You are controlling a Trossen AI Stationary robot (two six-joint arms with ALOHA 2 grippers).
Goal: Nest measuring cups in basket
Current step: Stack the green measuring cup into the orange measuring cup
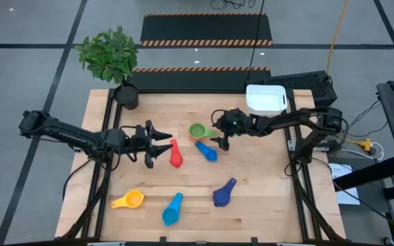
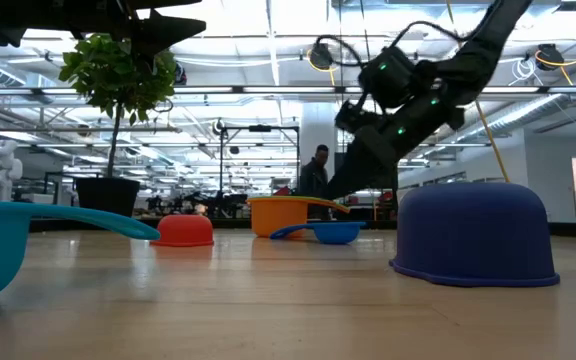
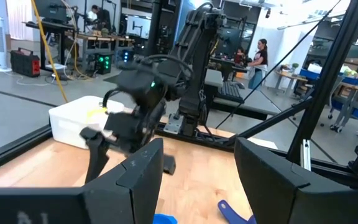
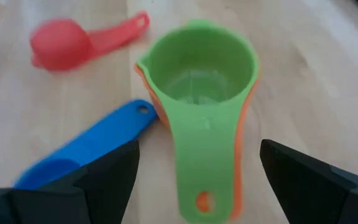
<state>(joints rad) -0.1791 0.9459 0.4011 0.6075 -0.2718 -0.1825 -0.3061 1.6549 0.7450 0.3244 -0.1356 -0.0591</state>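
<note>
A green measuring cup (image 4: 197,74) sits nested in an orange one (image 4: 244,143) at the table's middle, handles toward my right gripper (image 4: 199,152). That gripper is open and tilted down, one finger on each side of the handles, touching neither. A red cup (image 1: 176,156) and a medium blue cup (image 1: 207,152) lie close by. Near the front lie the yellow cup (image 1: 128,199), the light blue cup (image 1: 172,209) and the dark blue cup (image 1: 223,193), which rests mouth down. My left gripper (image 1: 159,142) hovers open above the table, left of the red cup. The white basket (image 1: 265,99) stands at the far right.
A potted plant (image 1: 115,61) stands at the table's far left corner. The medium blue cup's handle (image 4: 114,127) lies just beside my right gripper's finger. Bare wood lies between the middle cups and the basket. A person (image 2: 315,170) stands in the room behind.
</note>
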